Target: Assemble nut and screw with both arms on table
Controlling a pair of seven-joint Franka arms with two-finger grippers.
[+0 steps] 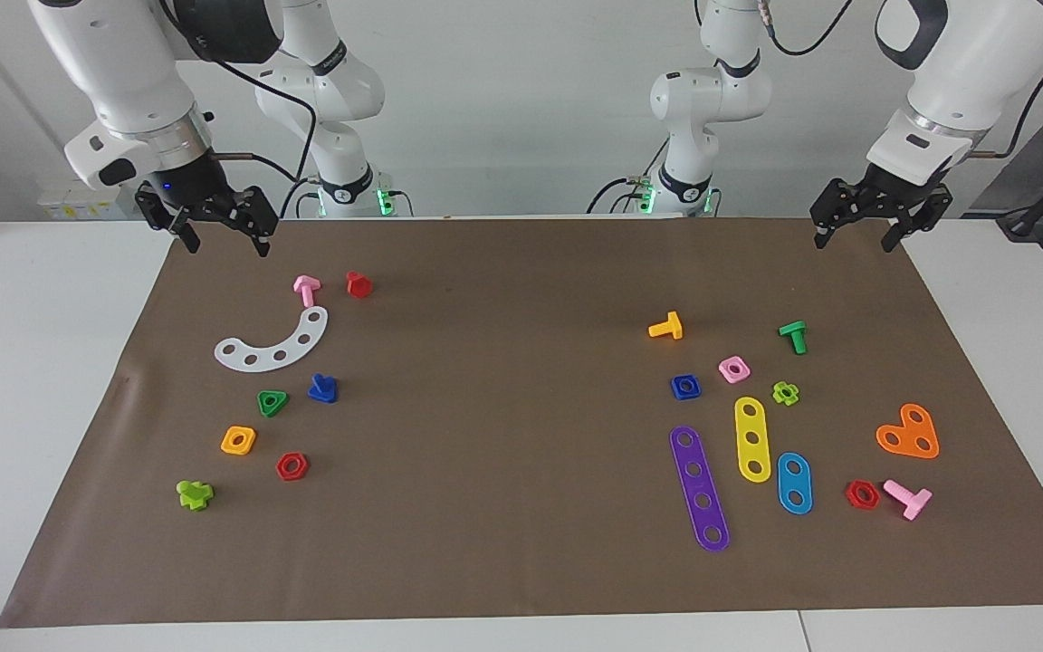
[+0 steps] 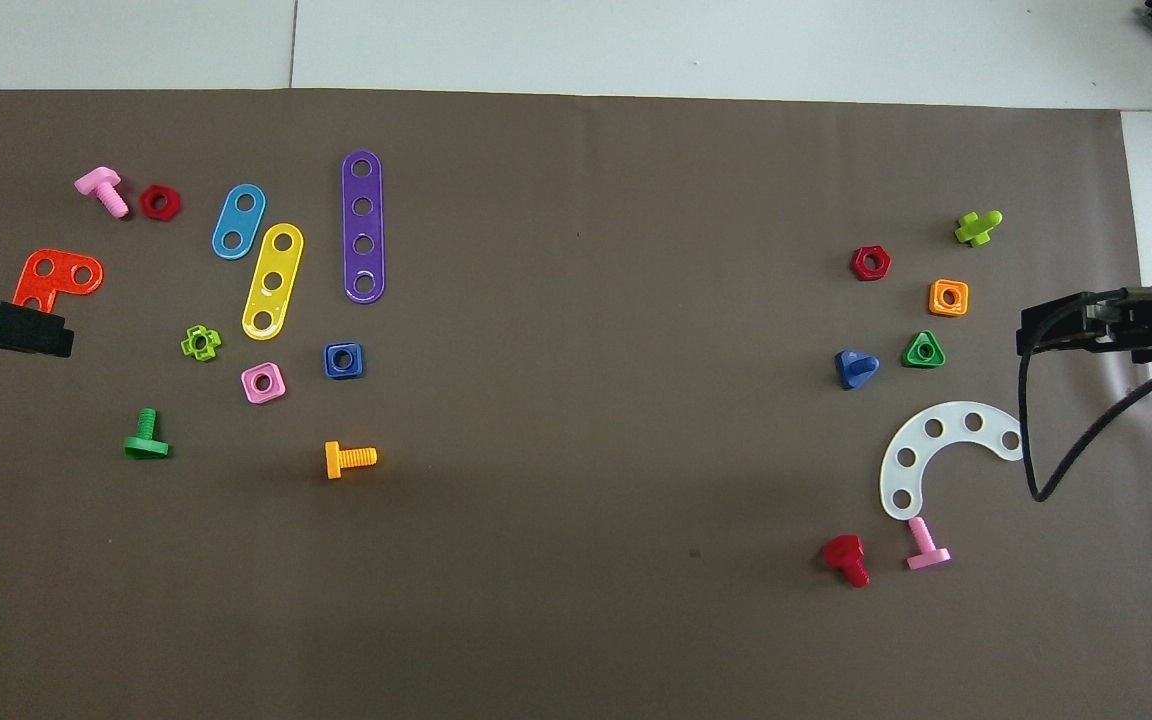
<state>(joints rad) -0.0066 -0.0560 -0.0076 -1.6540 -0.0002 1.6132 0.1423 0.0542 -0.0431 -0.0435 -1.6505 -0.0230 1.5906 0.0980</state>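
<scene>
On a brown paper mat (image 2: 576,620) lie seven small plastic toy bolts (image 2: 350,459), seven plastic nuts (image 2: 343,360), and five flat perforated plastic plates (image 2: 363,226). Two white robot arms (image 1: 123,81) stand above.

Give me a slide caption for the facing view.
Both open hands hover over the mat's left and right sides; blue nut and screw lie apart.

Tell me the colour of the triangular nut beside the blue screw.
Green: the triangular nut lies beside the screw. The overhead view shows it best.
</scene>
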